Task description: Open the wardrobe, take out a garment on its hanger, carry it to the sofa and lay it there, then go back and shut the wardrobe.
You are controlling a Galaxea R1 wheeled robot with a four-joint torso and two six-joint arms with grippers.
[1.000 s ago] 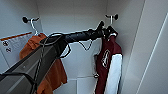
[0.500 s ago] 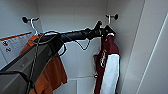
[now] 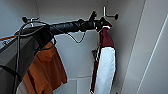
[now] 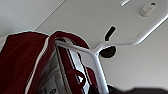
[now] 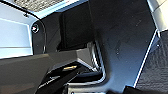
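- The left gripper point(image 3: 101, 24) sits at the top of the maroon jacket point(image 3: 106, 40), right by the white hanger point(image 4: 98, 72); whether its jaws are clenched on the hanger or released cannot be told.
- The jacket hangs inside the open wardrobe point(image 3: 75, 55), near its right wall, one white sleeve point(image 3: 106, 70) drooping straight down.
- In the left wrist view the hanger's stem rises beside the jacket's collar, with the hanger's pale hook point(image 4: 150, 26) crossing overhead.
- The black left arm point(image 3: 67, 27) reaches across the wardrobe interior from the left.
- An orange-rust garment point(image 3: 47, 70) hangs lower left, well apart from the jacket.
- The right gripper's jaw state cannot be told.
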